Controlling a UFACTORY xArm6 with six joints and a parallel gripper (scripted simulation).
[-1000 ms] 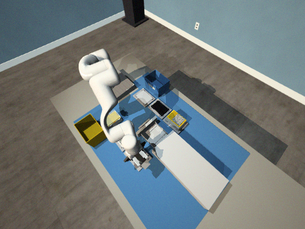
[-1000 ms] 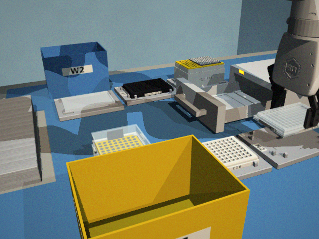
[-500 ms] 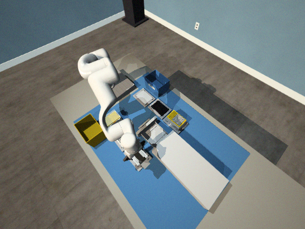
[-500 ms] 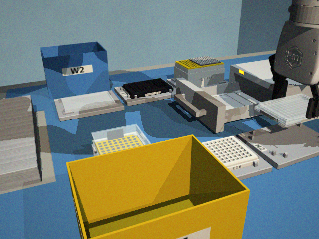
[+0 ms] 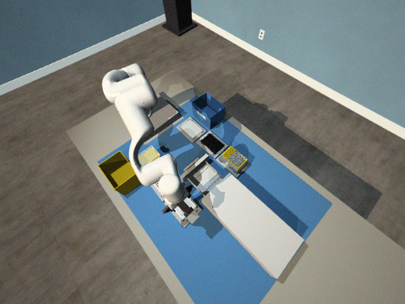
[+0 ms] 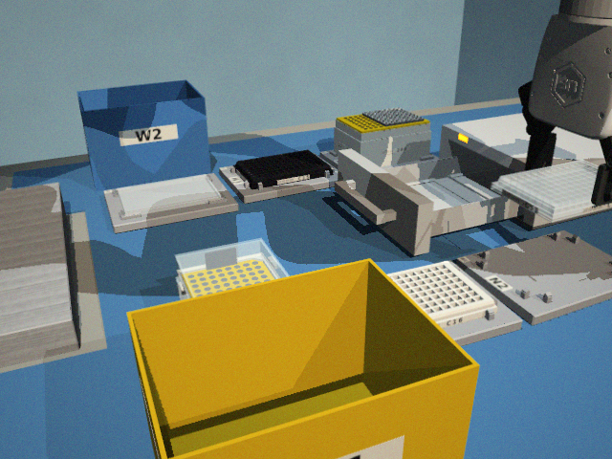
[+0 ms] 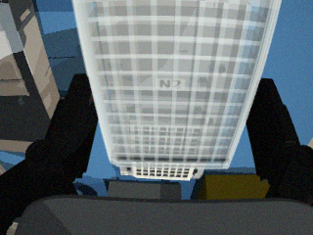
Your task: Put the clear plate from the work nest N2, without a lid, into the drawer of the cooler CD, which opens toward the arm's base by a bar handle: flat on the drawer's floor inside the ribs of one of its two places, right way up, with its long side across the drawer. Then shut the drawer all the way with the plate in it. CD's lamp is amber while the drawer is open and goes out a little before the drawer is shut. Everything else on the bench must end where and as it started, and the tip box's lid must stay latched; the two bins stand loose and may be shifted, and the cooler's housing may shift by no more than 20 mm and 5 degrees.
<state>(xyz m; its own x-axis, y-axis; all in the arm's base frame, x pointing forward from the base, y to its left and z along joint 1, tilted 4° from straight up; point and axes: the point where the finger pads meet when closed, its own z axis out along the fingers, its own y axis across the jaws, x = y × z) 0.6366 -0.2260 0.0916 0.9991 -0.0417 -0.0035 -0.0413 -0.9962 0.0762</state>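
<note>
The gripper (image 7: 171, 101) is clamped on the clear plate (image 6: 548, 187), its 2 dark fingers pressing the plate's long sides. The plate hangs in the air, roughly level, above and a little behind the bare grey nest (image 6: 543, 276) marked N2. From the wrist view the plate (image 7: 175, 72) fills most of the picture, its grid of wells showing through, with no lid on it.

Just left of the plate in the exterior view, the cooler's drawer (image 6: 445, 195) stands pulled out toward the arm's base, its ribbed floor showing pale. The bar handle (image 6: 365, 205) juts from the drawer's front. On the cooler (image 6: 474, 148) behind it, a small amber lamp (image 6: 463, 138) is lit. In the top view the cooler (image 5: 258, 222) is a long white block running away from the arm (image 5: 137, 130).

Beside the N2 nest, nearer the yellow bin (image 6: 296, 365), sits a white grid rack (image 6: 442, 289). Further left is a small clear-lidded box (image 6: 229, 269) with a yellow insert. Behind the drawer stands a grey tip box (image 6: 382, 133) with a yellow top. To its left lie a black plate (image 6: 281, 167) in its nest and then a thin clear lid alone on a nest. The blue bin (image 6: 142, 133), labelled W2, stands behind that. A grey stepped block (image 6: 34, 276) sits at the far left edge.
</note>
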